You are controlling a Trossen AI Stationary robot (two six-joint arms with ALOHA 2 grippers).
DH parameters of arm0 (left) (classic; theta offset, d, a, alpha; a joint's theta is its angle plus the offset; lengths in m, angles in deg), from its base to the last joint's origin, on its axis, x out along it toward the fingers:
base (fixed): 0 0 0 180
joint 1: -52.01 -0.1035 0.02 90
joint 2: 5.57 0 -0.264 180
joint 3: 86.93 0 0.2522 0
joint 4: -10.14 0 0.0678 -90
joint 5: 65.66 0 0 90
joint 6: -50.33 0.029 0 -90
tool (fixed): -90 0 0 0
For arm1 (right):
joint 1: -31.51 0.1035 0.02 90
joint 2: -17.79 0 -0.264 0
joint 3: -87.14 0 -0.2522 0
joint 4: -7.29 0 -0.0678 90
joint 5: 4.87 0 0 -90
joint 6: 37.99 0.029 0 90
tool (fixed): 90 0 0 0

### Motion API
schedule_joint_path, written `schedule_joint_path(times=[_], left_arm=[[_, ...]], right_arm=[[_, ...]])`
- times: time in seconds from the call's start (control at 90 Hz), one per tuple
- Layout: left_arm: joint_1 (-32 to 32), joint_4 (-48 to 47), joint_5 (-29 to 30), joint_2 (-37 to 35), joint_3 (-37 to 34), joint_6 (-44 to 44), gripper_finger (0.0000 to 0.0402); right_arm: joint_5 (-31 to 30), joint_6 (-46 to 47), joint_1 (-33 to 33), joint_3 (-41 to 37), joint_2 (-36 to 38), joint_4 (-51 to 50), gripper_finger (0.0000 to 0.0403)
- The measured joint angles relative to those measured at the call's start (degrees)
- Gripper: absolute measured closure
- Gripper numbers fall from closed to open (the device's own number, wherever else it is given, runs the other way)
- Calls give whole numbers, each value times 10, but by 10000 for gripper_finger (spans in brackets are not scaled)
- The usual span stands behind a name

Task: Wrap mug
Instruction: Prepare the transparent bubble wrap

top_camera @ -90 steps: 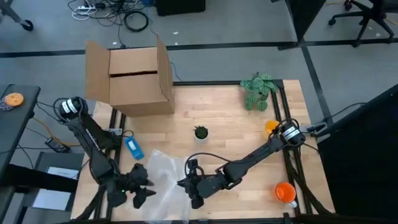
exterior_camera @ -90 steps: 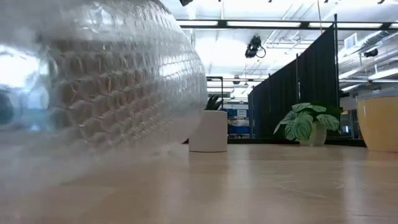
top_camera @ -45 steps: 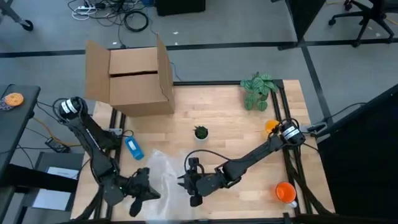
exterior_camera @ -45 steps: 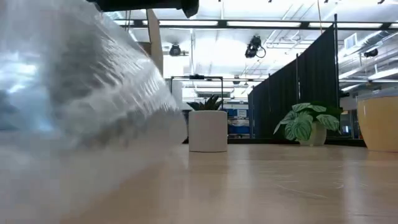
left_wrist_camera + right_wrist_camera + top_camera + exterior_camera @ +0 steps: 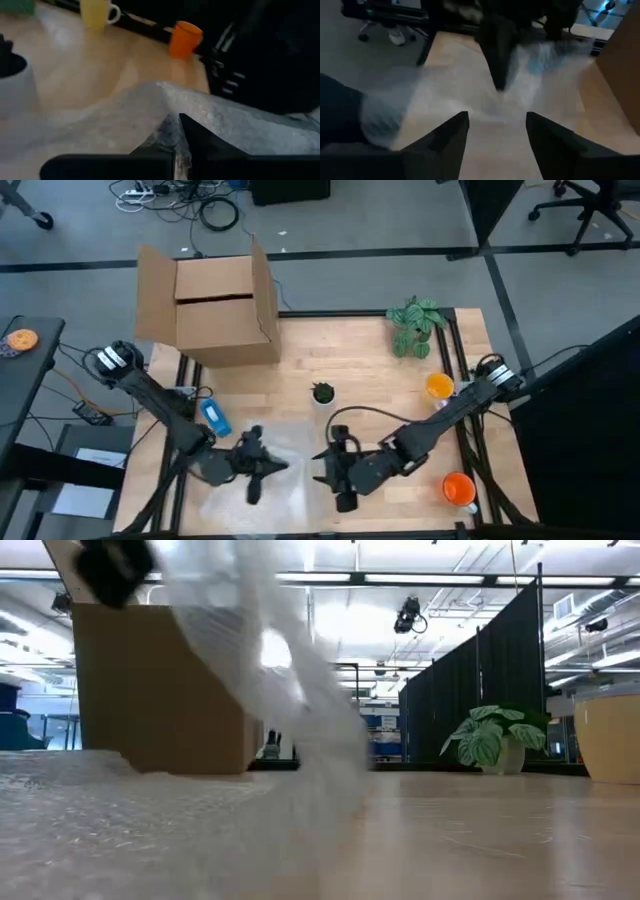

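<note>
Mug [image 5: 458,488], orange, stands apart near your table's [image 5: 370,375] corner. Your left end effector [image 5: 262,467] pinches the bubble wrap [image 5: 150,107]. Your right end effector [image 5: 335,477] gapes, empty.

Motion-blurred bubble wrap [image 5: 270,670] across the low view, small planter behind it

My table [image 5: 370,380] is a light wooden top with a dark frame along its edges. On its far left corner stands an open cardboard box [image 5: 215,305], and at the far right a leafy green plant [image 5: 415,325]. A small white pot [image 5: 322,394] with a dark plant sits near the middle. A sheet of bubble wrap [image 5: 285,465] lies across the near left part, with a blue object [image 5: 215,418] just to its left. A yellow mug [image 5: 438,386] stands by the right edge, and an orange mug [image 5: 458,488] in the near right corner.
</note>
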Motion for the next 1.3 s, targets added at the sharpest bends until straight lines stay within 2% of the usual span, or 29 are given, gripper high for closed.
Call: schedule_joint_path(times=[0.189,0.411,0.589,0.789,0.967,1.067,1.2,1.3], left_arm=[[-81,193,-100,104,0,71,402],[-157,348,-145,230,2,36,393],[-183,408,-215,317,37,-4,344],[-186,398,-280,350,69,24,267],[-186,357,-291,319,57,42,235],[-186,281,-296,292,52,42,232],[-183,117,-304,257,50,41,232],[-179,28,-271,256,49,25,232]], right_arm=[[0,9,19,0,8,-9,221],[-6,79,19,-40,7,-17,221],[-9,136,2,-121,6,34,221],[2,229,-11,-204,6,44,222],[46,322,-20,-259,7,6,222],[69,368,-21,-276,7,-33,222],[106,420,-20,-277,7,-135,222],[113,440,-16,-269,12,-203,222]])
